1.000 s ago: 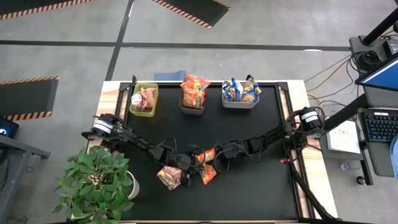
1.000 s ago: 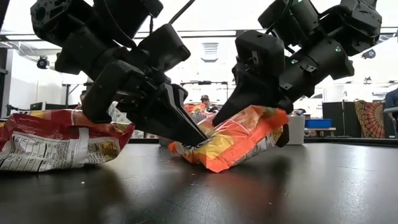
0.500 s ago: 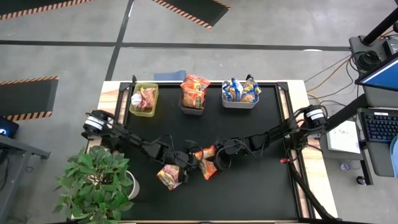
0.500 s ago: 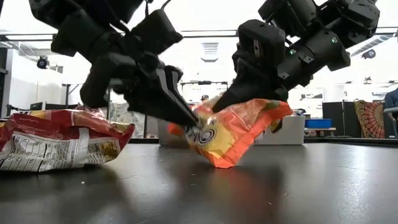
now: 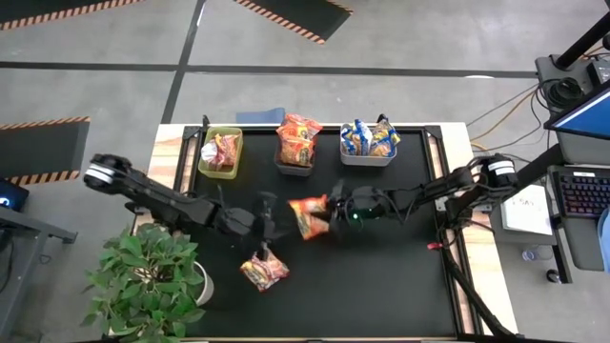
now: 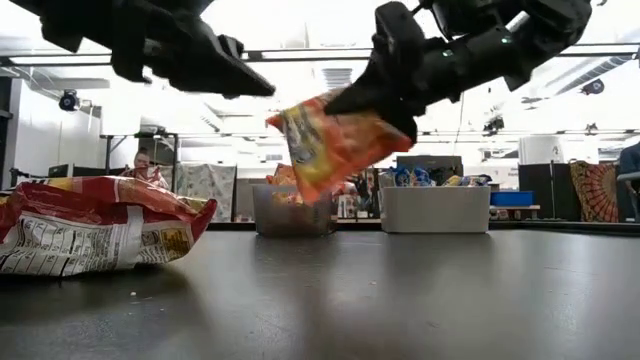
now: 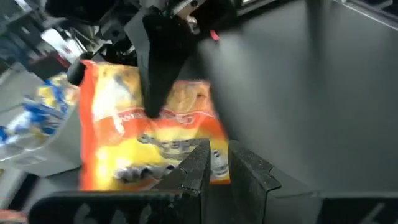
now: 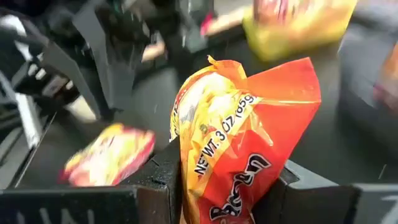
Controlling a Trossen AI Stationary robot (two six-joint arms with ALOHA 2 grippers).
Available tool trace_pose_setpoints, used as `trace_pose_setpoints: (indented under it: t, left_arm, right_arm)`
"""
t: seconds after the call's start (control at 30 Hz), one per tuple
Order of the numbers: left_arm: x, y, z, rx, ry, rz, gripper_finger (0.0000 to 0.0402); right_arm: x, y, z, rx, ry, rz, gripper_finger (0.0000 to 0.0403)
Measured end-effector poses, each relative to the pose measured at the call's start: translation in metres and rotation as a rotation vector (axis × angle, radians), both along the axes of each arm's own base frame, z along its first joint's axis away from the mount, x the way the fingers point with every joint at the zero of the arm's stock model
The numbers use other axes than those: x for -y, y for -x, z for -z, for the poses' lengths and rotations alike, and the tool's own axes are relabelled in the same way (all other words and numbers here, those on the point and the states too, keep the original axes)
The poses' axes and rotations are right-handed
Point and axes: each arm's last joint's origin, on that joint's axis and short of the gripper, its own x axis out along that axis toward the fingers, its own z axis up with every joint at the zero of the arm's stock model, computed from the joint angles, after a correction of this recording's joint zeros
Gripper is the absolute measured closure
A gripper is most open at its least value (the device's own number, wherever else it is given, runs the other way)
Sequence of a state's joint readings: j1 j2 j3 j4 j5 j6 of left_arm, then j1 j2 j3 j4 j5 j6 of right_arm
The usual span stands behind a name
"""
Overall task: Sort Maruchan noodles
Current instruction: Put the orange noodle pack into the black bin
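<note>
An orange crinkly plastic noodle packet was pinched above mid-table by the right gripper. The left gripper was closed, empty. Orange packets filled the dark mesh bin; blue ones, the white bin.

A leafy potted plant stands at the worktop's left front corner, three bins line its far edge, and a laptop sits off right.

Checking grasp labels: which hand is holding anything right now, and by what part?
The right hand holds an orange noodle packet by one end, off the table. The left hand holds nothing.
</note>
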State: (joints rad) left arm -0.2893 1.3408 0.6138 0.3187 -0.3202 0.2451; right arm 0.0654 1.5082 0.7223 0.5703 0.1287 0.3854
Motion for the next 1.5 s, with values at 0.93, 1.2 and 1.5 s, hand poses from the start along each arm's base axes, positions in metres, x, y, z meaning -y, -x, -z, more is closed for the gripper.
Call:
trace_pose_setpoints:
  t: [0.93, 1.2, 1.5]
  left_arm:
    - [-0.071, 0.085, -0.041, 0.332, -0.137, -0.261, 0.0362]
    - [-0.075, 0.089, -0.045, 0.343, -0.151, -0.284, 0.0362]
    - [-0.075, 0.093, -0.048, 0.354, -0.192, -0.28, 0.0362]
  right_arm:
    - [0.097, -0.021, -0.03, 0.362, 0.49, 0.248, 0.0284]
    - [0.12, -0.053, -0.024, 0.316, 0.657, 0.274, 0.0284]
    - [0.151, -0.078, -0.003, 0.234, 0.758, 0.306, 0.0284]
